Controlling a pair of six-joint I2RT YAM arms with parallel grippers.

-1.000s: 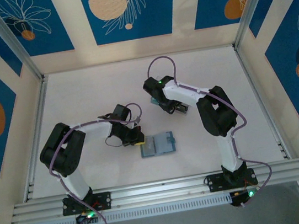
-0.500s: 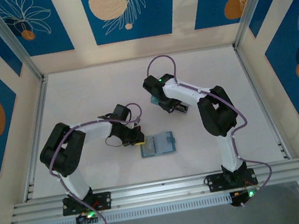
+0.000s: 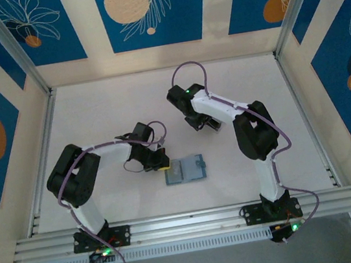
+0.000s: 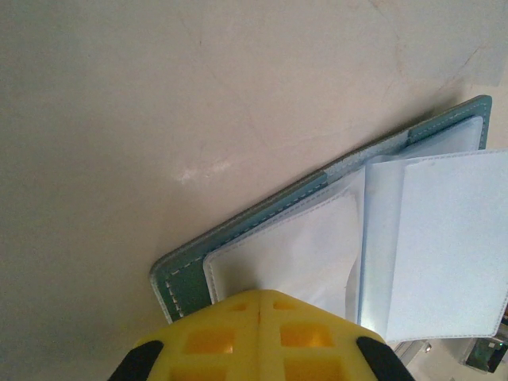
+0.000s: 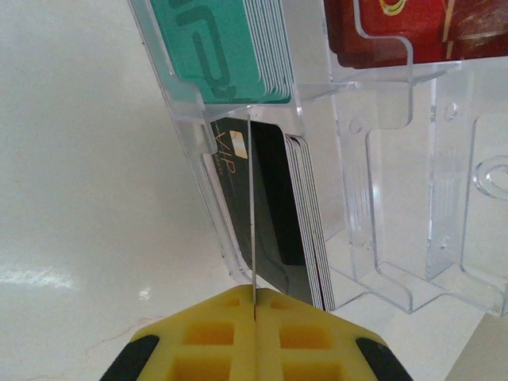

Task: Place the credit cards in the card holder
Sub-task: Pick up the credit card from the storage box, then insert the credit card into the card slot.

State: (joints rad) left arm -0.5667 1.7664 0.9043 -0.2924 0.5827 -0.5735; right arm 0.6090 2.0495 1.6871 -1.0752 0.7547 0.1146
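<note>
Pinching a thin card (image 5: 251,222) edge-on, the right gripper (image 5: 254,305) has its yellow fingers (image 5: 198,333) pressed tight together on the card's near end. The card stands straight out of the fingertips. Only its edge shows, so its colour can't be told. It runs in front of a stack of black cards (image 5: 270,198) marked VIP, which sits in one compartment of a clear tray (image 5: 381,262). Can't tell whether the held card's far end is inside that compartment. Teal cards (image 5: 222,48) fill the compartment beyond, with red cards (image 5: 405,32) in the one beside those. From above, the right gripper (image 3: 202,124) points down at the far middle of the table (image 3: 95,116).

The left gripper (image 4: 260,305) is fully closed, pads meeting with nothing seen between them. It sits at the near edge of the card holder (image 4: 190,274); contact can't be told. The holder lies open on the table with its blue-green stitched cover down and its clear sleeves (image 4: 444,238) fanned, one partly lifted. From above, the card holder (image 3: 186,169) lies near centre between the arms. The left gripper (image 3: 159,162) is just beside its left edge, and the right gripper is well apart, further back.
</note>
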